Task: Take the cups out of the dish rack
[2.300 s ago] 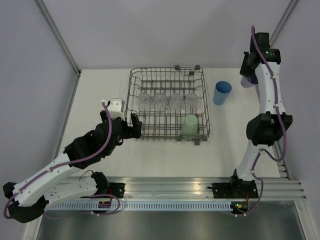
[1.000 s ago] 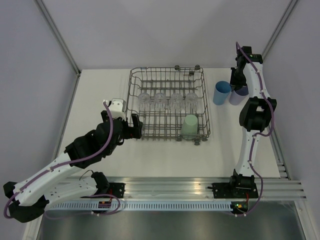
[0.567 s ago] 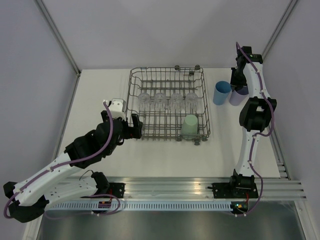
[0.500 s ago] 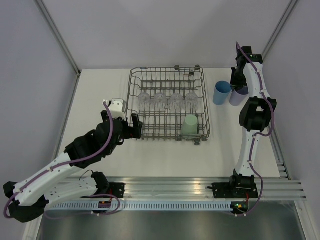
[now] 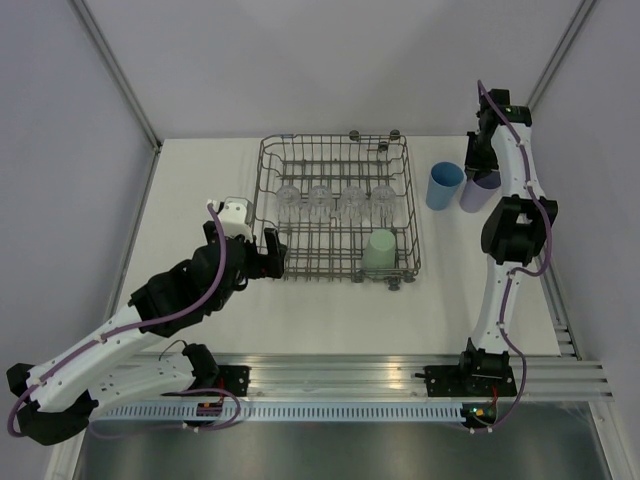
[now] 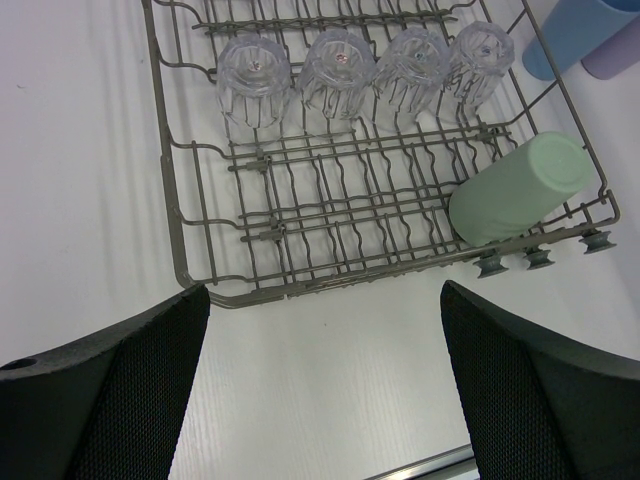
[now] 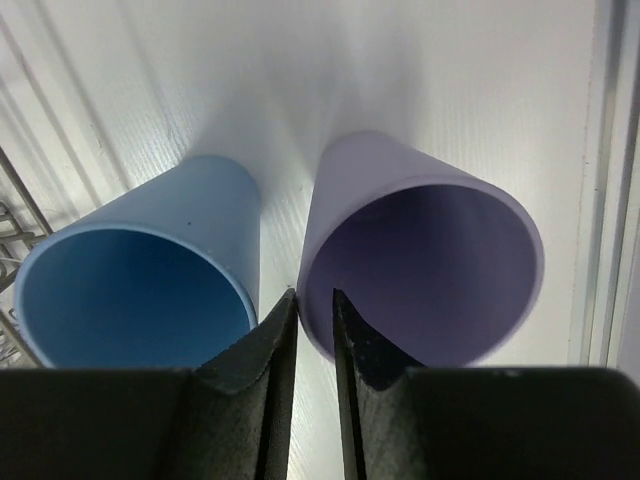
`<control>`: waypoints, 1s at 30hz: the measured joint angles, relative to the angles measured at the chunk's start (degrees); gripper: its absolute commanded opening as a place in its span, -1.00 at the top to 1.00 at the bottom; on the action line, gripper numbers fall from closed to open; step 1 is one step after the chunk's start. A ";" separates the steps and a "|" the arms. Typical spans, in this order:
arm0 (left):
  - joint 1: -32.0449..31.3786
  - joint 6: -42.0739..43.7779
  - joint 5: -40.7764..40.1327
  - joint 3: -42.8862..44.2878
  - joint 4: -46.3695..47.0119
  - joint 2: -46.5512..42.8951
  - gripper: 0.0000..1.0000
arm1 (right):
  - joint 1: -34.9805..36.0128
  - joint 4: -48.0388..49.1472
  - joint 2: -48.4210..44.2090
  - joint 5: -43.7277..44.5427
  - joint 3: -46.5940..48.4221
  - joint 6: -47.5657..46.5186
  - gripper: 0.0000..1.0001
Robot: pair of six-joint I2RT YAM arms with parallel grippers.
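Note:
The grey wire dish rack (image 5: 264, 200) holds four clear cups (image 5: 335, 200) in a row, upside down, and a light green cup (image 5: 379, 250) standing upside down at its near right corner. In the left wrist view the rack (image 6: 165, 180), clear cups (image 6: 253, 78) and green cup (image 6: 515, 190) all show. My left gripper (image 6: 325, 400) is wide open and empty over the table by the rack's near left corner. A blue cup (image 7: 140, 290) and a lavender cup (image 7: 430, 270) stand upright, side by side, right of the rack. My right gripper (image 7: 312, 295) straddles the lavender cup's rim, jaws slightly apart.
The blue cup (image 5: 443, 186) and lavender cup (image 5: 476, 192) stand close together near the table's right edge rail (image 5: 560, 320). The rack has small wheels (image 6: 490, 263) along its near side. Grey walls enclose the table on three sides.
My right arm lowered the lavender cup and set it beside the blue cup; in the last half second the wrist has shifted slightly up and away. The left arm has not moved.

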 measured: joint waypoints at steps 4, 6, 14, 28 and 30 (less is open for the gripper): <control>0.00 0.02 0.02 0.00 0.00 0.00 -0.99 | -0.39 0.00 -2.38 0.02 0.00 0.00 0.47; 0.00 0.02 0.04 0.00 0.00 0.00 -0.99 | -0.50 0.02 -3.61 -0.15 0.00 -0.02 0.46; 0.00 0.48 0.15 0.00 0.00 -0.02 -0.99 | -0.76 0.02 -6.54 -2.56 -0.02 -0.04 0.49; -0.11 -1.14 4.39 10.99 -0.09 14.80 -0.99 | -0.09 10.95 -44.87 -9.70 -24.44 0.52 -0.96; -0.52 -1.73 4.76 13.49 0.28 18.45 -0.99 | 0.55 13.53 -52.85 -10.21 -31.36 1.07 -0.96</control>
